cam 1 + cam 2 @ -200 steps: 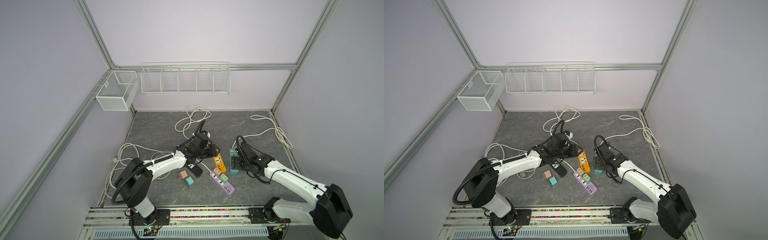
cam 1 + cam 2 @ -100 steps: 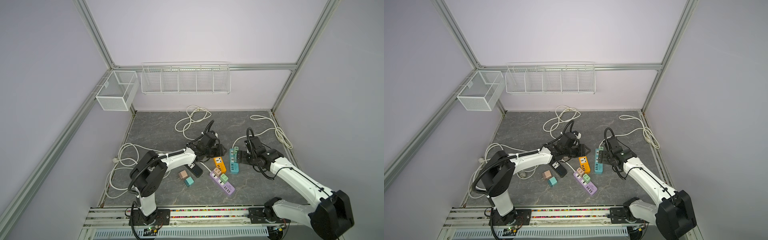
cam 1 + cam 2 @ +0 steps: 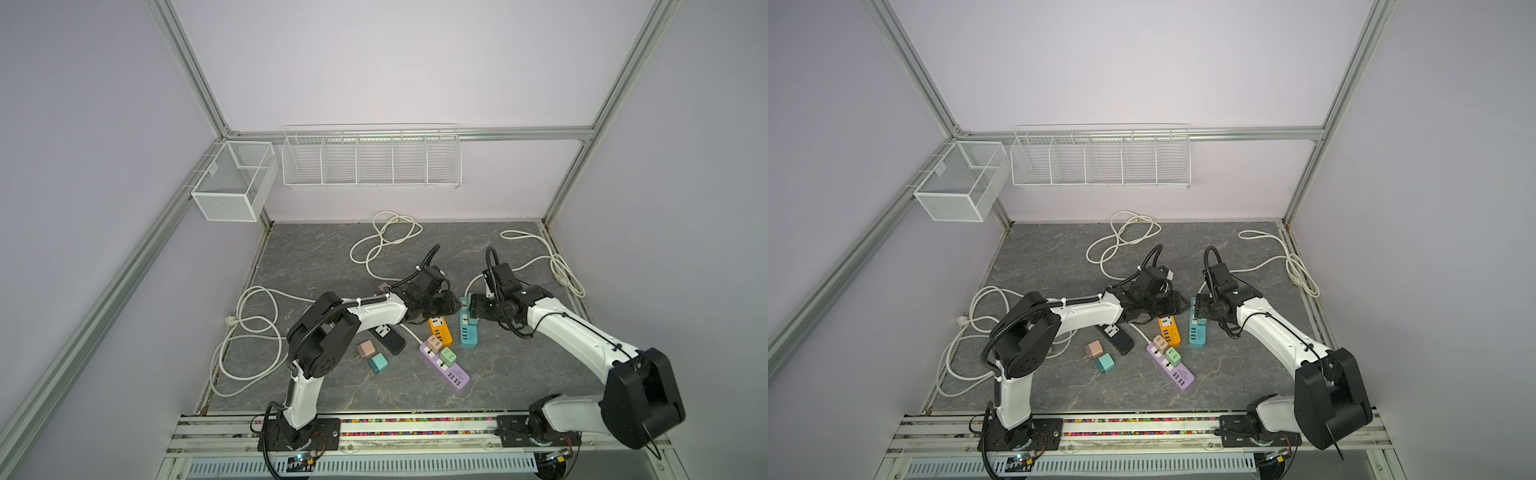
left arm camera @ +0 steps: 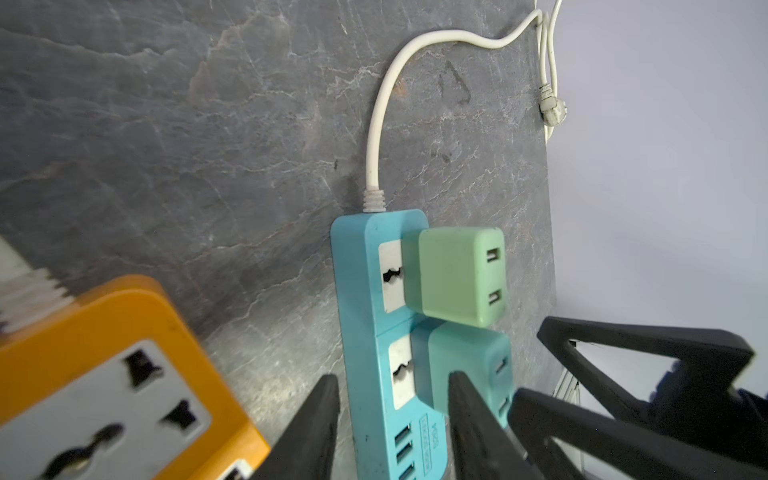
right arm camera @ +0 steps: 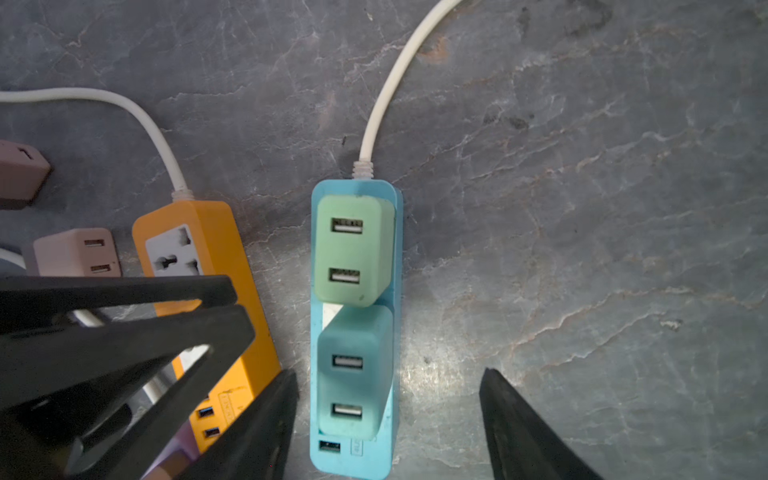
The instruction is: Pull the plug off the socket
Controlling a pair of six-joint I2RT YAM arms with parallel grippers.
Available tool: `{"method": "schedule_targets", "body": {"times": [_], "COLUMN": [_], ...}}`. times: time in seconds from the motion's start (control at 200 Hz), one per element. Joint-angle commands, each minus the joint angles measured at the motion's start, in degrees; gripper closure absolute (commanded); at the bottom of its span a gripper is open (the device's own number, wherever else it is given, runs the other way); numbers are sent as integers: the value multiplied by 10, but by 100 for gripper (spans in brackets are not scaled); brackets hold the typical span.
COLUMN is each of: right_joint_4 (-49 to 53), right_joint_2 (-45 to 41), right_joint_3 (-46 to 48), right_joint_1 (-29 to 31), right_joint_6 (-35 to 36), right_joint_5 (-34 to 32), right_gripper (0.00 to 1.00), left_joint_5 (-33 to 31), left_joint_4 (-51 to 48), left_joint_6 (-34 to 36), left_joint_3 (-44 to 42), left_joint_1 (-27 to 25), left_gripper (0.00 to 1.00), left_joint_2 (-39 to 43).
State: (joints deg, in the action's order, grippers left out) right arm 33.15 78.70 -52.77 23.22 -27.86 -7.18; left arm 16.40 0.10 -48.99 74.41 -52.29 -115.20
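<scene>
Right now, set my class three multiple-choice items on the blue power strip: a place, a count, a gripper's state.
1. Where on the blue power strip sits the light green adapter? A by the cord; B by the USB ports; C off it.
2. How many adapters are plugged into it? A one; B two; C three.
3. The right gripper is: A shut on the cord; B open; C shut on an adapter.
Key: 1 A, it adjoins the cord's entry; 2 B, light green and teal adapter both seated; 3 B, its fingers stand wide apart.
</scene>
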Motion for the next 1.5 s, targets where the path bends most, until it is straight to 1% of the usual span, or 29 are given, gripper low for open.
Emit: {"method": "schedule_targets", "body": {"times": [0.0, 0.285, 0.55, 0.97, 1.31, 1.495], "right_joint_4": [-11, -26, -32, -34, -30, -26], "right_joint_2": [25, 67, 82, 107, 102, 86], "right_joint_3": [-18, -23, -18, -15, -8, -3], "right_joint_1": [-4, -3, -1, 25, 27, 28], "right_joint_6": [8, 13, 12, 5, 5, 4], "right_joint_5": [12, 15, 18, 4, 1, -13], "right_gripper": [32, 43, 50, 59, 68, 72], "left_joint_5": [10, 26, 28, -2, -10, -17], "left_joint_4": [2, 5, -10, -34, -42, -34], "left_joint_6": [-14, -20, -14, -5, -2, -6], "left_joint_3": [29, 53, 53, 36, 30, 14], "left_joint_1": [-7, -11, -12, -15, -20, -23], "left_gripper": [58, 62, 64, 65, 65, 66], "left_joint_2": [-25, -64, -82, -84, -82, -74]}}
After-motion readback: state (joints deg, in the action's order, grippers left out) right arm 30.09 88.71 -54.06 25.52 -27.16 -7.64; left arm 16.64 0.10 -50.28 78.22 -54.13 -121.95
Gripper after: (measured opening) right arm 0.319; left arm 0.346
